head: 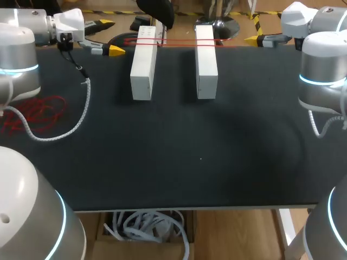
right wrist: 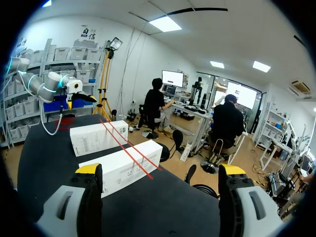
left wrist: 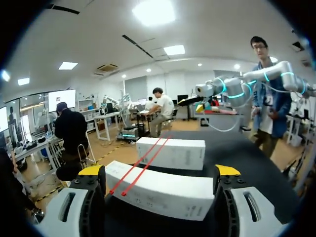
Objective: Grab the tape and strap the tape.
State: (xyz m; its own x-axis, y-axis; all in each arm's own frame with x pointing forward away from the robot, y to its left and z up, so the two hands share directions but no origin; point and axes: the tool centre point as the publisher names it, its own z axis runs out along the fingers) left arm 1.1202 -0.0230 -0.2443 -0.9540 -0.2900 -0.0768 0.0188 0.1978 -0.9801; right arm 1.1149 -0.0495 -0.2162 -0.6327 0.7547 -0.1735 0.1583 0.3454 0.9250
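Well clear of both released jaws: red tape [head: 179, 41] across 2 white blocks [head: 143, 70].

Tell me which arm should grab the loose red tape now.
Left, probably. The loose red tape lies on the left side, beside that arm's base, and the left gripper is open. The right gripper, also open, sits beyond both boxes.

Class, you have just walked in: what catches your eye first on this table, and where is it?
Two long white rectangular boxes lie side by side at the far middle of the black table, a thin red tape stretched across their far ends. A tangle of red cord lies near the table's left edge.
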